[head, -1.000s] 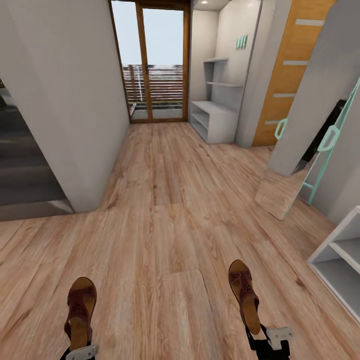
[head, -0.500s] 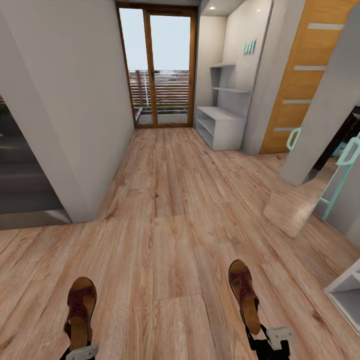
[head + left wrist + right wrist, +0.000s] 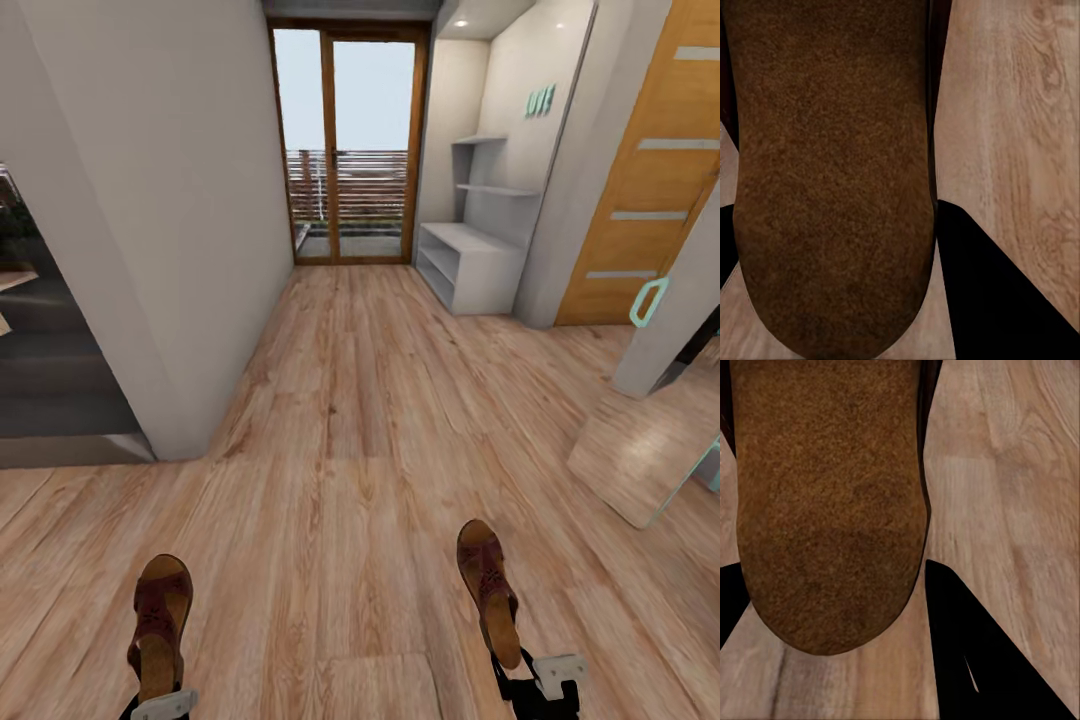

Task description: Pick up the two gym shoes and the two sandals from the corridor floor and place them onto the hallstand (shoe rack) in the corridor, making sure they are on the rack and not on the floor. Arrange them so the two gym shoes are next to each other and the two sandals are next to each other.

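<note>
Writing: mint letters on the alcove wall, small, reading "LOVE".
Left pincer (image 3: 158,705): clamped on the left sandal (image 3: 160,625), brown straps, grainy cork footbed.
Right pincer (image 3: 528,682): clamped on the right sandal (image 3: 489,590), same make.
Hallstand (image 3: 478,240): light grey, far down the corridor, right of the glass door (image 3: 348,150).
Corridor floor (image 3: 360,420): wood-grain planks.

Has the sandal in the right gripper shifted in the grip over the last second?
No. The sandal sits the same against the right gripper; only the corridor scene has shifted, so the camera moved.
</note>
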You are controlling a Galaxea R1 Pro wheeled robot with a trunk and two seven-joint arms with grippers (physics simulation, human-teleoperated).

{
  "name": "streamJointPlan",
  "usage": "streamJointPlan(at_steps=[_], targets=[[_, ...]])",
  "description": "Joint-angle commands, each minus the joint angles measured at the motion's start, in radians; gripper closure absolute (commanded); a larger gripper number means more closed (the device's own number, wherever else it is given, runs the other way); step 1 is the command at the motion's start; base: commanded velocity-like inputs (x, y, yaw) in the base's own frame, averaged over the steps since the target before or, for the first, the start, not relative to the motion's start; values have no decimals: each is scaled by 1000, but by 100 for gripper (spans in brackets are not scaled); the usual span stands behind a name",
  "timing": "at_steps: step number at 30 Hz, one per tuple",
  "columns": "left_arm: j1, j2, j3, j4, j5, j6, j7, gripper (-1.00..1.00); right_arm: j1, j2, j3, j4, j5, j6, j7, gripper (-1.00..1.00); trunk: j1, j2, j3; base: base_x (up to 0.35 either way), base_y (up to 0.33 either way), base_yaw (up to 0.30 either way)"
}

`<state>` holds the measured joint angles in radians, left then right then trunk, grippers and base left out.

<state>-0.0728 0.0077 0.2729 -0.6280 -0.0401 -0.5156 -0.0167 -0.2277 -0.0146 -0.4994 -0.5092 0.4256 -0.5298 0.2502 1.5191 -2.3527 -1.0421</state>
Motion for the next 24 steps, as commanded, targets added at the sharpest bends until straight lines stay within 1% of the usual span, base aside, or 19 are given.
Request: streamJointPlan(at_steps=[1,7,24], targets=[[-1,0,3,1,-7,-3,0,100,-1,1,-8,0,0,-2,11,100,0,0,1,340,0,168],[-1,-1,3,1,-7,-3,0,100,-1,1,-8,0,1,-2,11,100,0,0,9,340,0,101],[-1,-1,3,1,-7,-3,0,100,-1,2,-8,1,1,-1,11,100,0,0,33,340,0,4]])
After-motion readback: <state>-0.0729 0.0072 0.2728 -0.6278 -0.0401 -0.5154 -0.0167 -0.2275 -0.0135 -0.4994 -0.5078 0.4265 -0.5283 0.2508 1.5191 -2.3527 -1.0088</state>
